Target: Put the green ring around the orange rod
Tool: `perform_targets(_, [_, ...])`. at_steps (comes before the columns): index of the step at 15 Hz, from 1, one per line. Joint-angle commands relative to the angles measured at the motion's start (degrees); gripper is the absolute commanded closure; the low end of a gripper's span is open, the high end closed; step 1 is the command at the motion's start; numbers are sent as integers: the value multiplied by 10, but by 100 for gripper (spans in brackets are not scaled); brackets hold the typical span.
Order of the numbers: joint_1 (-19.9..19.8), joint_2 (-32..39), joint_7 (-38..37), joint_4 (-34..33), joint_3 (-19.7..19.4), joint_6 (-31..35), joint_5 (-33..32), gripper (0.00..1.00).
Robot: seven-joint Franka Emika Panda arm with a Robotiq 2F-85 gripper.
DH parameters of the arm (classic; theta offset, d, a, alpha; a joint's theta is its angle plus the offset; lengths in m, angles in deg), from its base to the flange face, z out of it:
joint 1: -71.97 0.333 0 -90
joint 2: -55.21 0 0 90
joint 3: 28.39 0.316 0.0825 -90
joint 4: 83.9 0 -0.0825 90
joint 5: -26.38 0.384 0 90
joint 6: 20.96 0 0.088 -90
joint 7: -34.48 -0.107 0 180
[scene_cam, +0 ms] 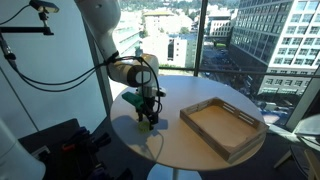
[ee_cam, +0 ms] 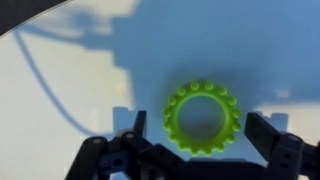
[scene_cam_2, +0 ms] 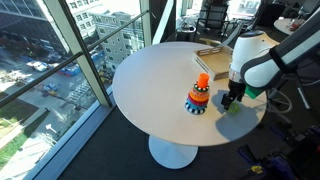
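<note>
A bright green toothed ring (ee_cam: 202,118) lies flat on the white round table (scene_cam_2: 150,90). My gripper (ee_cam: 198,126) hangs just above it, open, with one dark finger on each side of the ring and neither touching it. In an exterior view the gripper (scene_cam_2: 232,100) is near the table's edge, a short way from the orange rod (scene_cam_2: 203,80), which stands upright with several coloured rings stacked at its base (scene_cam_2: 197,101). In an exterior view the ring shows beneath the gripper (scene_cam: 148,116).
A shallow wooden tray (scene_cam: 222,128) sits on the table on the side away from the gripper. Floor-to-ceiling windows (scene_cam_2: 60,60) run along one side of the table. Black cables and equipment (scene_cam: 60,145) stand by the robot base.
</note>
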Motion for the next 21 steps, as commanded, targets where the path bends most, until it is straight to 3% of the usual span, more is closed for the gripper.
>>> perform_targets(1, [0, 5, 11, -7, 0, 7, 13, 26])
perform_targets(4, [-1, 2, 11, -7, 2, 6, 16, 51])
perform_targets(13, [2, -18, 11, -7, 0, -16, 15, 52])
perform_targets(21, [1, -58, 36, -46, 9, -126, 10, 52])
